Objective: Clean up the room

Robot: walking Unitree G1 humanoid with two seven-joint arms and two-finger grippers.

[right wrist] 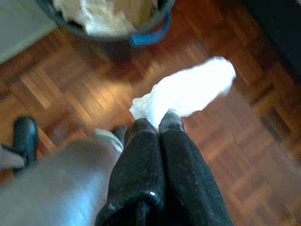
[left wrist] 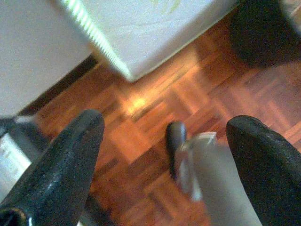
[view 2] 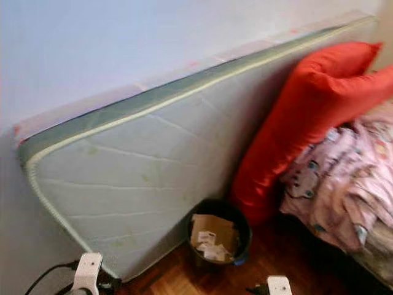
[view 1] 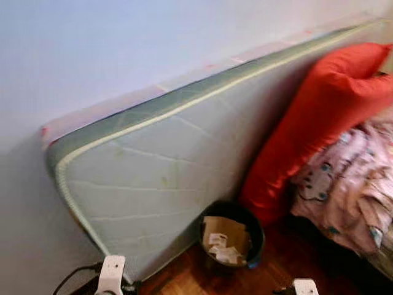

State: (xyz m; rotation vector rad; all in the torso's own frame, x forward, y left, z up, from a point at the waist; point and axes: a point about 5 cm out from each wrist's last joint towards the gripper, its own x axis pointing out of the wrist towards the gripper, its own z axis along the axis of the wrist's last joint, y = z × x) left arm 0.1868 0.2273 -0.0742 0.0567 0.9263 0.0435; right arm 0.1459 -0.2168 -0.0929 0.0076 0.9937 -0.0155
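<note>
Tissue (right wrist: 188, 89) pinched in right tool (right wrist: 154, 126); left tool (left wrist: 164, 136) wide open; bin (view 1: 231, 236) w/ paper scraps.

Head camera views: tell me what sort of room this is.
Most likely a bedroom. A bare mattress stands on edge against the wall, a long red pillow leans on it, and pink patterned bedding is heaped beside. A dark bin of paper sits on the parquet floor.

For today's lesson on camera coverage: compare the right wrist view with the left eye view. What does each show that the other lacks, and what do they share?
Right wrist view: the right end effector, fingers closed on a white tissue above the floor. Left eye view: a mattress leaning on the wall, a red pillow and pink bedding. Both: the black bin holding paper and the wooden floor.
</note>
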